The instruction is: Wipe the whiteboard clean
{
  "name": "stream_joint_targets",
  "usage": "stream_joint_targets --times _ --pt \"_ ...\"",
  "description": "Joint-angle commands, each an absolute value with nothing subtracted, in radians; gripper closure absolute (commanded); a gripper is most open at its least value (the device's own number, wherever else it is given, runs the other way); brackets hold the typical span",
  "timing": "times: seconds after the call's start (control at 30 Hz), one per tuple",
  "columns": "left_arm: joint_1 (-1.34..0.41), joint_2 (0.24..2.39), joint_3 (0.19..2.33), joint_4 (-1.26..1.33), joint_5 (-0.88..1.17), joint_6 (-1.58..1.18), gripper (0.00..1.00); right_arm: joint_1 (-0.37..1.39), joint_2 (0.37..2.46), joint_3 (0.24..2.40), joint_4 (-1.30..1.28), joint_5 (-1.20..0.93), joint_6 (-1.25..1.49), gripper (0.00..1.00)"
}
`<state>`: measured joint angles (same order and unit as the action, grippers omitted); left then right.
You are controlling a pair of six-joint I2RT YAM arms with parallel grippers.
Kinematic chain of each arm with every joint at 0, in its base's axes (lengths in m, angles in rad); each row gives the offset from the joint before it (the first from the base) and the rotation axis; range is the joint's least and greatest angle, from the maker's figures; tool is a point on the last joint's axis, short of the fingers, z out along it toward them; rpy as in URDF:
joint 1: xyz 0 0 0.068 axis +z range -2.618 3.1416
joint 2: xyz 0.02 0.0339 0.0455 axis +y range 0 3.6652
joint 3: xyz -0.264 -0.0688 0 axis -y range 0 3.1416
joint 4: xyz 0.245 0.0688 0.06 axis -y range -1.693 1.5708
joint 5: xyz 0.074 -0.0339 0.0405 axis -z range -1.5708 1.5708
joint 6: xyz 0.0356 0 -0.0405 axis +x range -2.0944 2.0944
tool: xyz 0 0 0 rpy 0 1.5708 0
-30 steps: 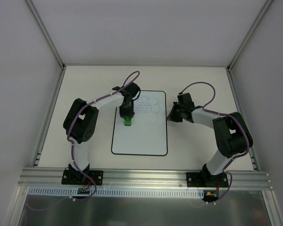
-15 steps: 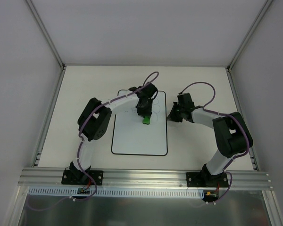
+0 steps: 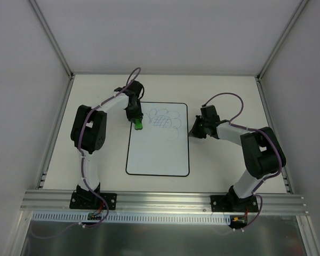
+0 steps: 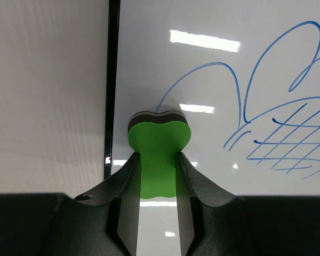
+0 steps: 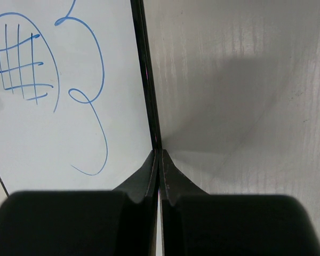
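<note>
The whiteboard [image 3: 157,152] lies flat mid-table and bears a blue flower doodle [image 3: 164,120] on its upper half. My left gripper [image 3: 137,122] is shut on a green eraser [image 3: 139,125] at the board's upper left corner. In the left wrist view the eraser [image 4: 158,141] sits on the whiteboard [image 4: 213,80] just inside its black left border, touching the doodle's [image 4: 277,122] leftmost line, with my left gripper [image 4: 158,157] clamped on it. My right gripper [image 3: 191,131] is shut, with its tips [image 5: 159,153] at the board's [image 5: 69,133] black right border.
The beige tabletop [image 3: 224,96] surrounds the board. Grey enclosure walls with metal posts [image 3: 53,40] close in the back and sides. An aluminium rail [image 3: 160,198] runs along the near edge by the arm bases.
My left gripper swept right across the doodle with the eraser, then back left to the board's upper left corner. The doodle still shows. The right arm has not moved.
</note>
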<state>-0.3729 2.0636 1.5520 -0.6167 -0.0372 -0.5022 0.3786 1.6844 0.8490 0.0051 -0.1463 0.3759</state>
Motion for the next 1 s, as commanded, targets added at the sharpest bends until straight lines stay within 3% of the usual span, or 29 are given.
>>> stream_joint_targets --times 0.0,0.37,0.53,0.97 --pt "-0.382 2.146 1.574 -0.707 -0.084 -0.448 1.00 0.385 1.729 0.845 -0.097 -0.090 0.334 0.99" --pt "-0.632 2.341 1.888 -0.796 -0.041 -0.413 1.00 0.385 1.735 0.850 -0.106 -0.089 0.331 0.99" --pt "-0.678 2.373 1.895 -0.816 -0.044 -0.416 1.00 0.385 1.735 0.851 -0.106 -0.087 0.330 0.99" --pt "-0.397 2.212 1.736 -0.816 -0.123 -0.460 1.00 0.384 1.735 0.853 -0.106 -0.091 0.327 0.99"
